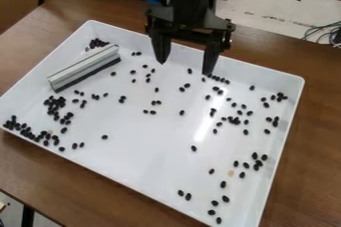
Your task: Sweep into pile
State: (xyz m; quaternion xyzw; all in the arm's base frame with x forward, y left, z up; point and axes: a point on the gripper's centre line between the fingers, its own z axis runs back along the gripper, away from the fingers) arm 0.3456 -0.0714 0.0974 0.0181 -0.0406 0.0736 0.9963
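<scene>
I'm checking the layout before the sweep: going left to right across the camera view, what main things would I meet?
Grey sweeping bar with a dark edge → claw → small bean cluster near the tray's far right corner → loose cables.

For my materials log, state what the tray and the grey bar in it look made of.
The tray: glossy white, probably plastic; its floor throws back a bright glare. The grey bar: smooth, straight-ridged, perhaps aluminium or plastic; the look leaves it open. Its matt dark strip may be rubber.
</scene>
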